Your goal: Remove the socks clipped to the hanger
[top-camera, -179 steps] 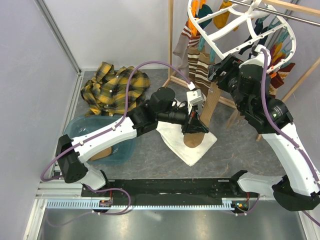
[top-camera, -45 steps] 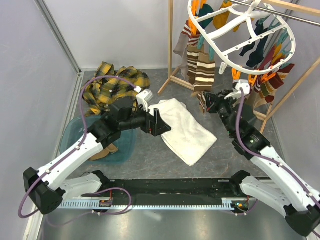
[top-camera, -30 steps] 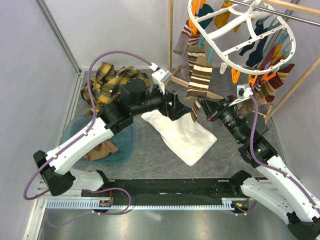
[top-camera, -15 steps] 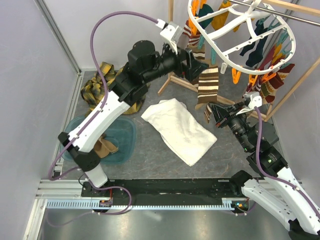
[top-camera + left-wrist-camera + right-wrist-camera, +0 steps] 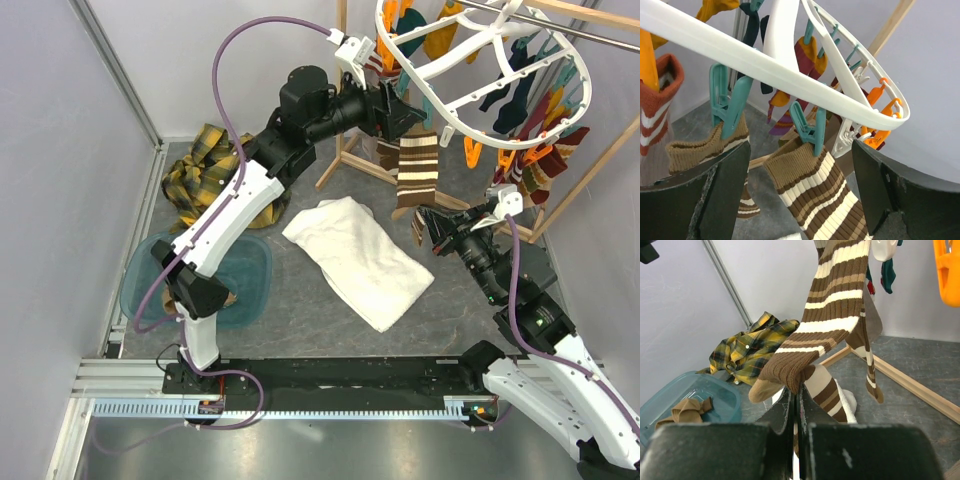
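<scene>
At far left a translucent teal plastic tub (image 5: 255, 262) sits on the grey counter (image 5: 300, 320) with tan fabric in it, too bunched to count, and one crumpled yellow-and-black plaid shirt (image 5: 205, 175) lies behind it. The left pincer (image 5: 801, 150) is raised to the large white oval plastic hanger (image 5: 500, 140), its jaws spread wide on either side of a teal plastic clip (image 5: 807, 131) and gripping nothing. That clip bites the cuff of a brown-and-cream striped knitted sock (image 5: 815, 185). One white towel (image 5: 360, 260) lies flat below. The right pincer (image 5: 796, 395) is clamped on the sock's lower end. The hanger hangs at upper right from one metal rod (image 5: 560, 25). The main risk, as I judge it, is the right arm pulling down before the clip is squeezed open: the hanger would tip or swing, and the knit would stretch. The left jaws could also close on the cuff instead of the clip's handles. Two teal clips hold brown socks in the left wrist view, with two orange clips (image 5: 880, 115) empty beyond. The socks overlap too much to count.
</scene>
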Robot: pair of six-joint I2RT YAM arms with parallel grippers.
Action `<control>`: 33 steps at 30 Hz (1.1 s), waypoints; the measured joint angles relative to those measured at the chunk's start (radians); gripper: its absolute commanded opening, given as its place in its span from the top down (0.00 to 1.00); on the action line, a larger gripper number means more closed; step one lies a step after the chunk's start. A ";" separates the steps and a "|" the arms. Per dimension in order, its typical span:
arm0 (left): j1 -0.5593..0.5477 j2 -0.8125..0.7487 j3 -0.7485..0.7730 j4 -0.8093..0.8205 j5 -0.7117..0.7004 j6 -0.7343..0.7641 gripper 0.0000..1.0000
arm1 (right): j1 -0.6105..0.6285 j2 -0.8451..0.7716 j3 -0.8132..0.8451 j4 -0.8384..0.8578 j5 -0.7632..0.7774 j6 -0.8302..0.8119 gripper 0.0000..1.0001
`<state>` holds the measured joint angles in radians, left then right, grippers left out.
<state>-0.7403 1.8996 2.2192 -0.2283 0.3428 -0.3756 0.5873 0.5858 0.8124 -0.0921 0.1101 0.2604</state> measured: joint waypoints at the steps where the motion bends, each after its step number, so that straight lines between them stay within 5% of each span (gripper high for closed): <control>1: 0.004 0.004 0.000 0.013 0.006 -0.006 0.13 | 0.000 -0.001 0.000 0.000 0.000 0.000 1.00; 33: 0.019 0.132 0.026 0.233 0.117 -0.119 0.34 | 0.000 -0.016 0.002 -0.003 -0.006 0.005 1.00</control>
<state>-0.7212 2.0312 2.2456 0.0044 0.4595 -0.4942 0.5873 0.5697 0.8146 -0.0952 0.1040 0.2649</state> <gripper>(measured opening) 0.674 0.011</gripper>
